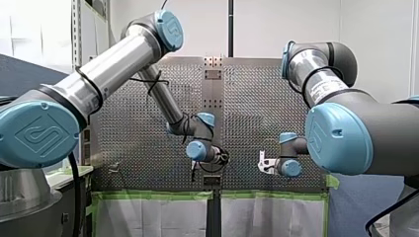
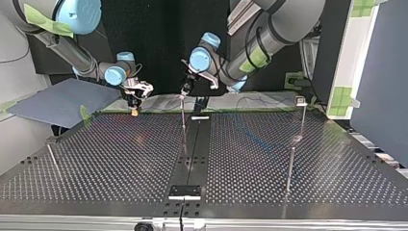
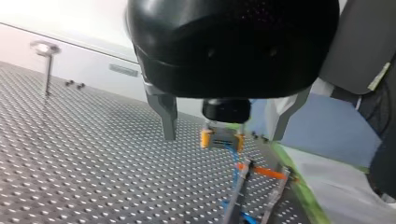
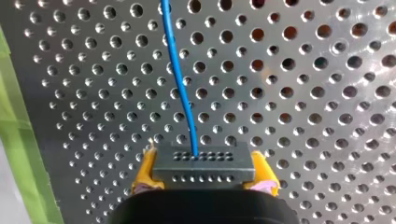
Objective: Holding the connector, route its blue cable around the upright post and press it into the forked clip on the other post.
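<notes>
Right tool [image 4: 204,176] pinching connector [image 4: 204,162], blue cable [image 4: 180,79], perforated table [image 4: 303,93], green tape edging [image 4: 18,154]

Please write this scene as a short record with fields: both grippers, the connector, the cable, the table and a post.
right gripper: yellow pads, shut on the connector
connector: small grey block with rows of holes, held between the pads
cable: thin blue cable, leaves the connector's middle and runs ahead over the table
left gripper: black with metal fingers, open, holding nothing, facing the right gripper
table: perforated metal plate
post: thin upright metal post at the top view's right
cable routing: cannot tell
</notes>
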`<action>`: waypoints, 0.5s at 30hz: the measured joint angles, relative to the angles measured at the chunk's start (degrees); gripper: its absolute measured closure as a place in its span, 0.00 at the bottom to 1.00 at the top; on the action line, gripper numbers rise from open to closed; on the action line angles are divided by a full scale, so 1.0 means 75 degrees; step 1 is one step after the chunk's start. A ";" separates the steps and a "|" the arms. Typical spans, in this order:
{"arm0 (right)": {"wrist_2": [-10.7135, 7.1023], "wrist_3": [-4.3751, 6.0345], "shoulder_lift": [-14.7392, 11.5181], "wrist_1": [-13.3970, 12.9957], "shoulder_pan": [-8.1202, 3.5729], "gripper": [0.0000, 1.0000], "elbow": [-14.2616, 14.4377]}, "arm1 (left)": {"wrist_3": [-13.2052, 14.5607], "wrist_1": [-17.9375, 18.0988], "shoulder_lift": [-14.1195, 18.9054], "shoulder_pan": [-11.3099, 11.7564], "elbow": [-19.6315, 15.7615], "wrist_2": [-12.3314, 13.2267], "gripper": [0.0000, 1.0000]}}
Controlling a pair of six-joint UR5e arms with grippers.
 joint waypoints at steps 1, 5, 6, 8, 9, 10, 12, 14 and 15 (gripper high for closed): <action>0.0000 0.0001 -0.0001 0.0001 0.0000 1.00 -0.0001 | -0.0017 0.0073 0.0074 -0.0017 -0.0072 -0.0040 0.07; -0.0001 0.0006 0.0007 0.0012 0.0005 1.00 -0.0002 | -0.0161 0.0301 0.0302 -0.0087 -0.0301 -0.0198 0.05; -0.0003 0.0010 0.0006 0.0011 0.0008 1.00 -0.0001 | -0.0207 0.0355 0.0354 -0.0114 -0.0353 -0.0220 0.05; -0.0008 0.0034 0.0007 0.0006 0.0014 1.00 -0.0001 | -0.0333 0.0488 0.0489 -0.0190 -0.0489 -0.0269 0.05; -0.0012 0.0048 0.0007 0.0005 0.0016 1.00 -0.0001 | -0.0394 0.0551 0.0551 -0.0220 -0.0551 -0.0298 0.05; -0.0019 0.0071 0.0009 0.0003 0.0019 1.00 -0.0001 | -0.0465 0.0637 0.0634 -0.0250 -0.0633 -0.0333 0.05; -0.0044 0.0103 0.0011 0.0006 0.0016 1.00 -0.0001 | -0.0533 0.0762 0.0764 -0.0277 -0.0764 -0.0369 0.05; -0.0069 0.0125 0.0013 0.0017 0.0015 1.00 -0.0001 | -0.0575 0.0932 0.0931 -0.0297 -0.0931 -0.0399 0.05; -0.0076 0.0131 0.0014 0.0022 0.0015 1.00 -0.0001 | -0.0594 0.1000 0.1001 -0.0308 -0.1001 -0.0424 0.05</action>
